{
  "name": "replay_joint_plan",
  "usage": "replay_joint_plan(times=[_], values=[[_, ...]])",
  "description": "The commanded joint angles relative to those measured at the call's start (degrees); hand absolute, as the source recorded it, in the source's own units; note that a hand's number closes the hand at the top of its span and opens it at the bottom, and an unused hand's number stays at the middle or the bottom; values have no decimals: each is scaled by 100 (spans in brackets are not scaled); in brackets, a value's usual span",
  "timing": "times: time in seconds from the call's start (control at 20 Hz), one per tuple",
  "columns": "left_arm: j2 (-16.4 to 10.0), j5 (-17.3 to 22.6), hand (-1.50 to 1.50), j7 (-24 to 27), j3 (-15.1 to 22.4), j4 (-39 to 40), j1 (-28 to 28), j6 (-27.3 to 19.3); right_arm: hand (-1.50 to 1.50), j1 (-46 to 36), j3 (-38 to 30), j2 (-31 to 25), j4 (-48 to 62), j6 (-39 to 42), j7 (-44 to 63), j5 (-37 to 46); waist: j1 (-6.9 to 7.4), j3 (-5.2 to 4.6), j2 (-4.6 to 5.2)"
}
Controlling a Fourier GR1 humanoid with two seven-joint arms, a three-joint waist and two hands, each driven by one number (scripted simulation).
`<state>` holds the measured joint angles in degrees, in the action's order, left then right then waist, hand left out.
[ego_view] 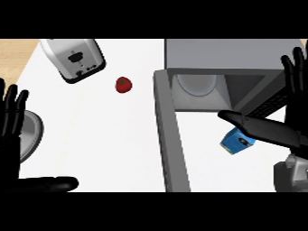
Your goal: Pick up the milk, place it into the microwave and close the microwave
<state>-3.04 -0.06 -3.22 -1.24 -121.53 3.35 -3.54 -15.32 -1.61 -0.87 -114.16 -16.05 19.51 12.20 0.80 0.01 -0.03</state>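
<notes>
The milk is a small blue carton lying tilted on the counter in front of the microwave, just under my right thumb. The microwave stands at the upper right with its door swung open toward me, and a pale round turntable shows inside. My right hand hangs over the microwave's right side, fingers straight and pointing up, thumb stretched left above the carton. It holds nothing. My left hand rests open at the left edge, fingers up.
A white toaster sits at the upper left of the white counter. A small red fruit lies between it and the microwave door. A grey round plate shows partly behind my left hand.
</notes>
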Motion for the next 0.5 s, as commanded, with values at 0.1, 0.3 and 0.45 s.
replay_joint_plan(times=[0.1,0.3,0.45], values=[[-8,434,-150,-44,-238,-580,897,230,-150,-877,280,83,-40,-583,1552,939,-18,-8,-13],[-372,1240,-150,-248,-1026,-833,1053,585,-150,-968,513,85,-129,-723,2025,1563,-31,-7,-12],[-35,926,-150,-258,-528,-1275,1571,600,-150,-648,336,-74,-234,-579,2083,1446,-47,-3,-11]])
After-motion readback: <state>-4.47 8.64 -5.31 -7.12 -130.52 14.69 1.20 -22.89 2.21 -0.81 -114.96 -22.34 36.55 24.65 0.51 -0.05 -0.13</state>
